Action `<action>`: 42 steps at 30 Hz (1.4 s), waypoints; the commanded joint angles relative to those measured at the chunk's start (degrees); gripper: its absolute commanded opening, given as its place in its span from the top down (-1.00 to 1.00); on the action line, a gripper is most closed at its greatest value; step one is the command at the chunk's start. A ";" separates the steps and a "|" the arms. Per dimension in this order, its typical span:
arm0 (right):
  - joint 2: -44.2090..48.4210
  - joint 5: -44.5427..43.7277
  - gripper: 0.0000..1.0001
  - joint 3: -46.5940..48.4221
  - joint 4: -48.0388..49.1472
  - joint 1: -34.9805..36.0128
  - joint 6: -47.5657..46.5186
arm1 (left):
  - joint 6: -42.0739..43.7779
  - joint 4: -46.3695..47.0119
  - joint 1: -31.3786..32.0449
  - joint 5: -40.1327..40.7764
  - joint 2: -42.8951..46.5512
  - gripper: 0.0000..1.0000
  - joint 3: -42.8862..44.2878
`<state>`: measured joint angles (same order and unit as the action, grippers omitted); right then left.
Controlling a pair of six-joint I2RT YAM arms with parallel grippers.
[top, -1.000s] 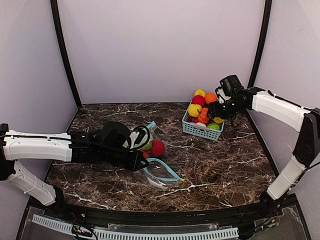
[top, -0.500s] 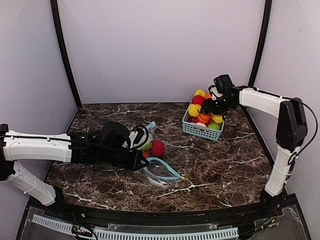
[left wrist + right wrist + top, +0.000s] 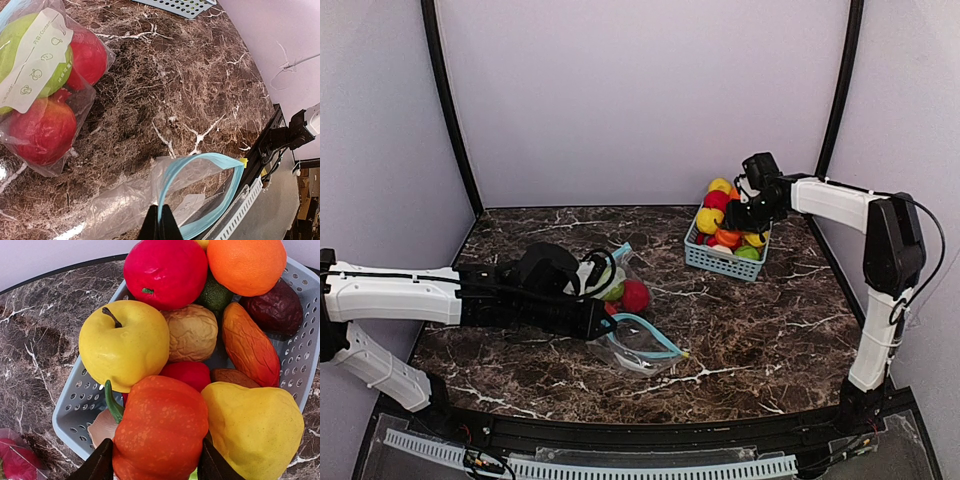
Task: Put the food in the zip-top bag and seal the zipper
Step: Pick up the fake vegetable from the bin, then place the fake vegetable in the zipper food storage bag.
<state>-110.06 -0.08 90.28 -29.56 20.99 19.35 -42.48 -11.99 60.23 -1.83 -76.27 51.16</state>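
Step in hand: picking food [image 3: 718,201] out of the light-blue basket [image 3: 80,405], which is standing at 1 o'clock on the marble table [image 3: 770,320]; red and green fruit is already lying in the zip-top bag [image 3: 125,210], but further loading and sealing are both outstanding.

The right gripper [image 3: 156,450] is reaching down into the basket; its fingers are bearing on both flanks of the orange pumpkin-shaped fruit [image 3: 160,425], which is filling the whole gap between them. The yellow apple [image 3: 125,347] is sitting just beside this fruit at 11 o'clock and the yellow pear [image 3: 255,427] is touching it at 3 o'clock.

The left gripper [image 3: 160,227] is lying low at 8 o'clock on the table, pressed together and pinching the near edge of the zip-top bag beside the blue zipper [image 3: 197,159]; the mouth is gaping toward 3 o'clock in the left wrist view. The same bag [image 3: 45,85] is already holding red and green fruit, resting at 10 o'clock in that view.

Next move, as judged: a straight lift, so that the apple and pear are not being dragged out; then a carry toward 8 o'clock and a release inside the blue rim, while the left gripper is holding the mouth wide.
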 commanded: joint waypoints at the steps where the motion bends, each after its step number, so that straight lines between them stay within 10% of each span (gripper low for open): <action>1: -0.27 -1.88 0.02 1.14 1.00 -0.08 0.90 | -0.19 -0.09 -0.11 1.08 1.54 0.99 -1.02; 10: 7.60 -0.32 0.18 0.38 1.30 -0.08 0.30 | -0.38 0.66 -0.10 1.12 1.99 0.99 -1.63; 16: 20.72 16.56 0.23 -8.37 7.07 1.34 -5.30 | 0.15 3.69 -0.11 0.26 1.87 0.99 -1.78; 27: 42.57 33.22 0.24 -31.02 15.37 17.49 -10.25 | 6.30 9.96 -0.77 -10.14 0.81 0.99 -4.23; 42: 37.53 30.31 0.27 -37.63 18.94 34.71 -8.66 | 7.12 11.73 -1.67 -15.91 -3.39 0.99 -3.26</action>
<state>-71.18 31.11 53.95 -13.54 52.90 10.59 -36.27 -1.28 58.87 -16.38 -79.88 47.75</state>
